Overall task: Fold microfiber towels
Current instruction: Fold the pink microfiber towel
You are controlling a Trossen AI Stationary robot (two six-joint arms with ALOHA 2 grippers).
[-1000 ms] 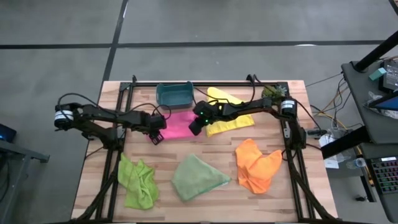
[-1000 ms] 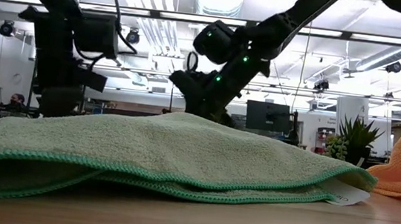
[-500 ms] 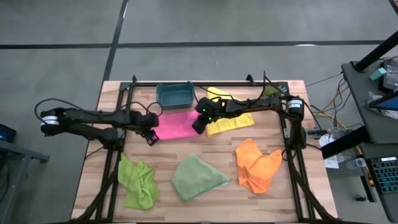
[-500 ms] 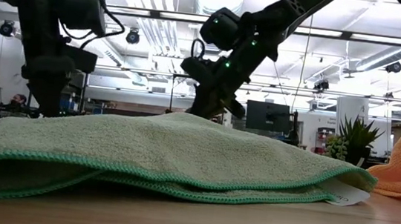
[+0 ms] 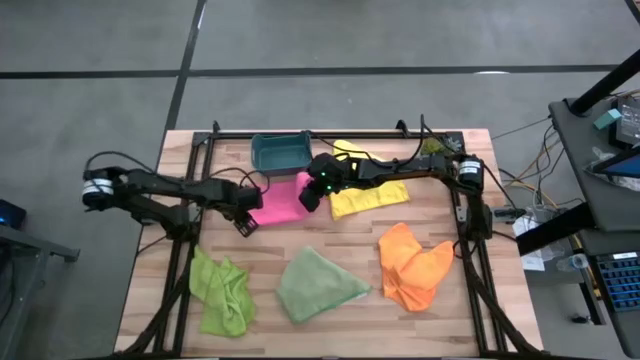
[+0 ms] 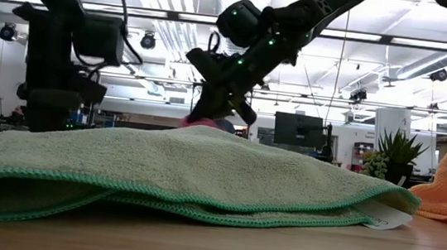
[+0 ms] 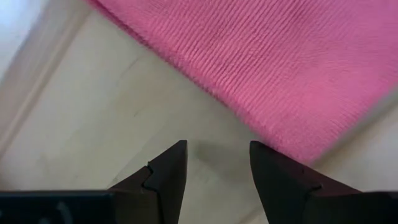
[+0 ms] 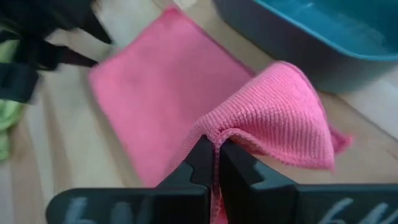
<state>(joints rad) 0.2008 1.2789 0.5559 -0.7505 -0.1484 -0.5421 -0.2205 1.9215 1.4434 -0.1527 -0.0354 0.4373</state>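
Pinching the pink towel (image 8: 186, 87), right fingers (image 8: 214, 163) clamp shut; left fingers (image 7: 214, 174) gape empty.

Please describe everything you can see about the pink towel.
The pink towel is a soft ribbed microfibre cloth lying on the wooden table just in front of the teal bin. The right gripper has its jaws shut on one edge, lifting it into a fold over the flat part. The left gripper hovers open beside the opposite edge, not touching.
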